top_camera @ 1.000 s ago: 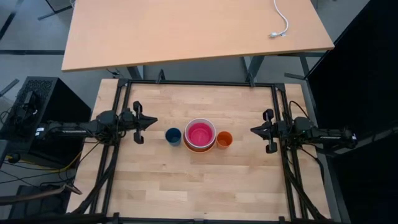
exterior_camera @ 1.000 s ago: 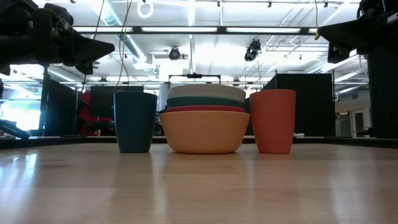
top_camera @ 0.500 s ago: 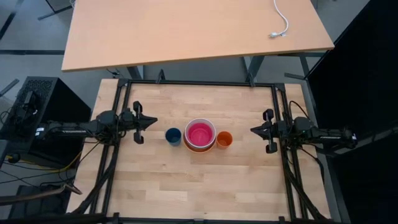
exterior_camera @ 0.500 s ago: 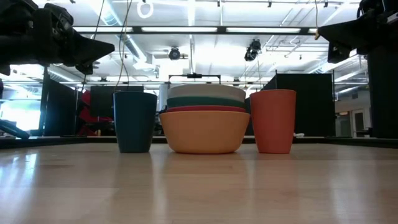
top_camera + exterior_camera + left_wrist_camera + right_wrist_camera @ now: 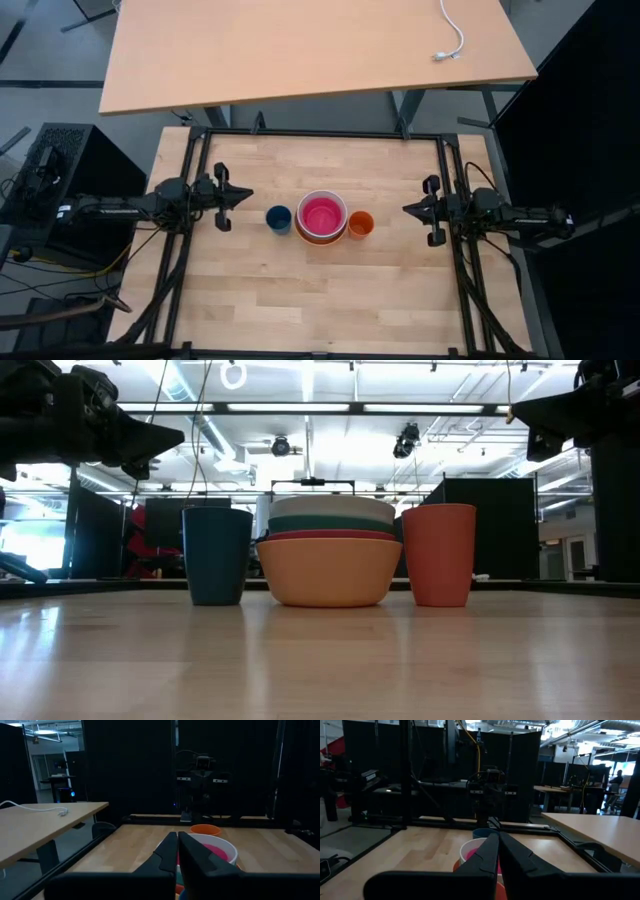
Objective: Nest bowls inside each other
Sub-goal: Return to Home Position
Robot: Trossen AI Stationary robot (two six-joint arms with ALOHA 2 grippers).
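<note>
The bowls (image 5: 322,216) stand nested in one stack at the middle of the table. The low view shows the yellow-orange bowl (image 5: 329,573) at the bottom on the wood, then a red-orange rim, a teal one and the white bowl (image 5: 332,509) on top; from above the magenta-pink bowl (image 5: 322,213) lies inside. My left gripper (image 5: 248,194) is shut and hovers at the table's left side, apart from the stack. My right gripper (image 5: 407,209) is shut at the right side, also apart.
A small dark blue cup (image 5: 279,217) stands just left of the stack and a small orange cup (image 5: 361,223) just right of it. A black frame (image 5: 320,134) runs around the table. A second wooden table (image 5: 300,45) with a white cable lies beyond.
</note>
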